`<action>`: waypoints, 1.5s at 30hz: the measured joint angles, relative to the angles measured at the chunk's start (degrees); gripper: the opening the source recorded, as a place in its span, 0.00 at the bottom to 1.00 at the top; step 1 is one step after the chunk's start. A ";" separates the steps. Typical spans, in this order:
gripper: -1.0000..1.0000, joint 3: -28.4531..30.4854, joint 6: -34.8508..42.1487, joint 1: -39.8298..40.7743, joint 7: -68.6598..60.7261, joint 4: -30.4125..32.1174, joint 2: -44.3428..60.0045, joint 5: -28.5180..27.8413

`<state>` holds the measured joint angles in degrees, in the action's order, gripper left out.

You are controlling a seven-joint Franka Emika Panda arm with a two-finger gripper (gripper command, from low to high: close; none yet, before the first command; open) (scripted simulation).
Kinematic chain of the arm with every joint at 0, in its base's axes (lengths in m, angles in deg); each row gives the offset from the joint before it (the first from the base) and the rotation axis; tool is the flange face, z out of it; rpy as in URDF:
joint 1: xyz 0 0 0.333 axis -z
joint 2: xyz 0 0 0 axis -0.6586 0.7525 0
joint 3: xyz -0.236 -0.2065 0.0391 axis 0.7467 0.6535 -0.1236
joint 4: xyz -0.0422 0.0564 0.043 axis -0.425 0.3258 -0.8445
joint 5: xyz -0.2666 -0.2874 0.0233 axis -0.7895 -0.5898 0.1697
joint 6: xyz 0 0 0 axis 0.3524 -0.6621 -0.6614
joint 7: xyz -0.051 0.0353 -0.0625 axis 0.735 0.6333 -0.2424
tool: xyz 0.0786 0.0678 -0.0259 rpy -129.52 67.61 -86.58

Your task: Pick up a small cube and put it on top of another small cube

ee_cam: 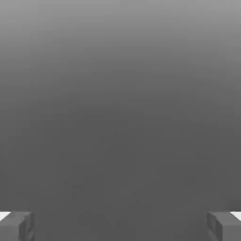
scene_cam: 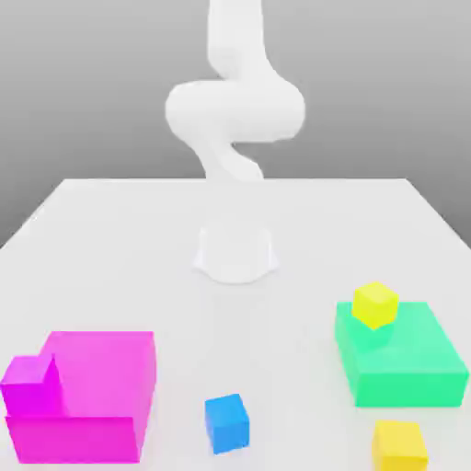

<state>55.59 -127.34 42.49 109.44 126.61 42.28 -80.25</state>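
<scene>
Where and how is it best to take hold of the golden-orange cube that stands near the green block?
Probably best by two opposite upright sides, coming from straight above. The golden-orange cube sits flat on the table with its top face uncovered, and its sides are flat. The green block stands close behind it, so a low approach from there looks less wise.

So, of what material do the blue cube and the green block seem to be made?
Blue cube: perhaps plastic or painted wood, matte; its faces are evenly coloured, with no grain or sharp highlight visible.
Green block: possibly plastic too, with a smooth, matte finish; flat colour, only a darker front face. A simulator's render leaves both materials open.
</scene>
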 joint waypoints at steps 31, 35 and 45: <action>0.50 -16.37 -18.73 -3.03 34.76 -0.36 62.63 -14.51; 0.00 -12.44 -24.30 -6.38 37.79 -1.99 70.27 -18.24; 0.00 -15.22 -20.42 -4.30 35.39 -0.72 64.95 -14.90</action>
<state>40.37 -147.77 38.18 144.83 125.89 107.23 -95.15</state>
